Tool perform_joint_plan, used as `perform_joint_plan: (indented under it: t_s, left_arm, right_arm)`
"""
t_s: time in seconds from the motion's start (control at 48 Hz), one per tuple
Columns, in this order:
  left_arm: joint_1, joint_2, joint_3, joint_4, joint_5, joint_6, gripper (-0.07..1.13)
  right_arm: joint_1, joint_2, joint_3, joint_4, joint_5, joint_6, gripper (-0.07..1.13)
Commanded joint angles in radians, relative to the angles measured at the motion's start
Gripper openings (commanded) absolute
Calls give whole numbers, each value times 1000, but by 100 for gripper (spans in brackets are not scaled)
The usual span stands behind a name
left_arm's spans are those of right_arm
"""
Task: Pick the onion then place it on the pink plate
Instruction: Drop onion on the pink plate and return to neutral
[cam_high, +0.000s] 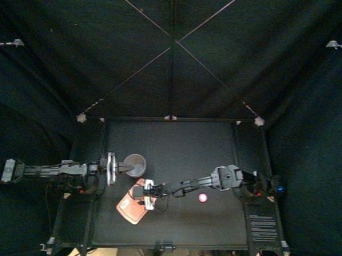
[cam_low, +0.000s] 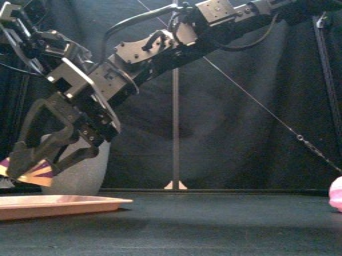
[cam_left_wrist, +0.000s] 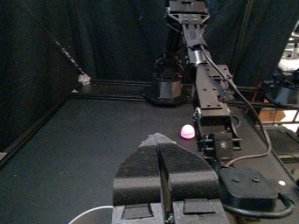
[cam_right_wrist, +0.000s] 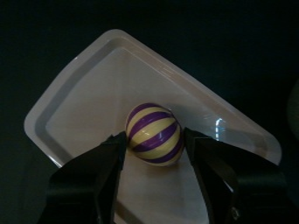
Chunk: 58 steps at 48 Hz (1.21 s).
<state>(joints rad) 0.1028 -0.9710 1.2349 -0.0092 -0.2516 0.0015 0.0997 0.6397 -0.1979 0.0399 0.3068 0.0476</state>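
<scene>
The right gripper (cam_right_wrist: 160, 140) has its two jaws set at a middle width, one on each side of the onion (cam_right_wrist: 152, 131). They appear to be holding it, although a thin dark line shows at one side, so full contact cannot be confirmed from the right wrist view. The onion is an egg-shaped toy with purple and cream stripes. It sits between the jaw tips directly above the floor of the pink plate (cam_right_wrist: 105, 79), near that plate's middle; whether it already touches the plate is not clear. It looks like hard, smooth plastic, so it is probably light and stiff and not fragile. Its round, glossy sides may be slippery, and it may roll when it is set free. The safest hold is across the widest part of its belly, with the pads flat on two opposite sides and only moderate force. Just behind the plate stands a grey speckled cup (cam_high: 134, 163). A small pink toy (cam_high: 203, 197) lies on the table (cam_high: 187, 140) under the right arm, well apart from the plate. The left gripper (cam_left_wrist: 163, 171) rests at the left side with its jaws pressed together and empty.
</scene>
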Motion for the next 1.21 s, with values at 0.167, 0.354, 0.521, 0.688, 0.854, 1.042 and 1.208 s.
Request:
perform_joint_plan:
  t_s: [0.167, 0.354, 0.521, 0.688, 0.854, 1.042, 1.208]
  left_arm:
    - [6, 3, -11, 2, -3, 2, 6]
    - [6, 3, -5, 2, -3, -2, 6]
    - [6, 3, -5, 2, -3, -2, 6]
    - [6, 3, -5, 0, -3, 0, 6]
    - [6, 3, -5, 2, -3, 2, 6]
    - [11, 2, 2, 2, 5, 2, 6]
    - [12, 3, 3, 2, 32, 2, 6]
  right_arm:
    - [0, -15, -69, 3, 12, 3, 90]
    - [3, -15, -60, 2, 20, 3, 97]
    - [8, -26, -55, -2, 25, 0, 97]
    - [8, -78, 2, -9, 26, -2, 97]
    - [12, -170, 115, -12, -26, -3, 97]
    - [17, -299, 275, -26, -166, -8, 97]
    - [11, -420, 420, -60, -299, -3, 97]
